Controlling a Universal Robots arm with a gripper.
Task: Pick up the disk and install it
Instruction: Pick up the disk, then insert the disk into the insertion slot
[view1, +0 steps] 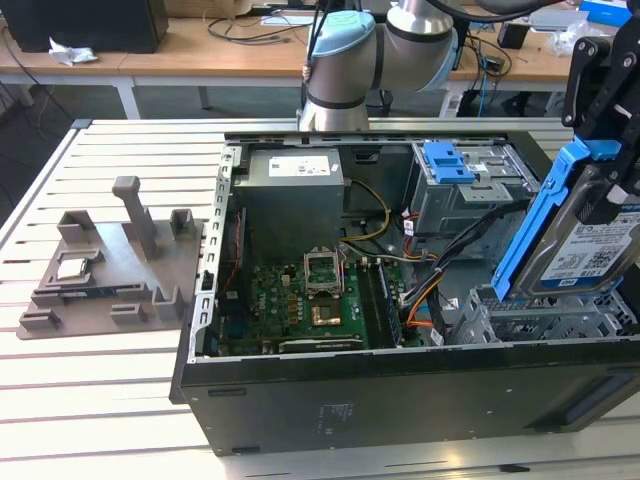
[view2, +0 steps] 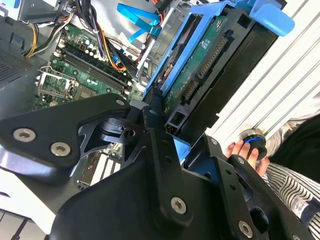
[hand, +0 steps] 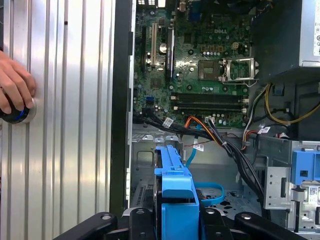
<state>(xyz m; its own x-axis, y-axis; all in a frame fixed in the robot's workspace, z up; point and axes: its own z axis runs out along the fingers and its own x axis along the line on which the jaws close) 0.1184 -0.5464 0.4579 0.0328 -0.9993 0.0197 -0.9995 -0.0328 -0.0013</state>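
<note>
Now we see the slatted table (view1: 120, 400) carrying the open computer case (view1: 400, 400). Over the case's drive cage (view1: 540, 325), at the exterior view's right, the disk (view1: 590, 250) hangs tilted in its blue rails (view1: 535, 225). Our gripper (view1: 612, 195) is closed tight on the disk. A hand (hand: 15, 87) rests on a knob (hand: 17, 114) on the table beside the case.

In the exterior view I see the computer case (view1: 380, 400) mid-frame on the table (view1: 90, 400), 1 fixture tray (view1: 100, 265) at centre left, the power supply (view1: 295, 195) above the motherboard (view1: 300, 305), and the disk (view1: 590, 250) tilted over the drive cage (view1: 540, 320) at right.
</note>
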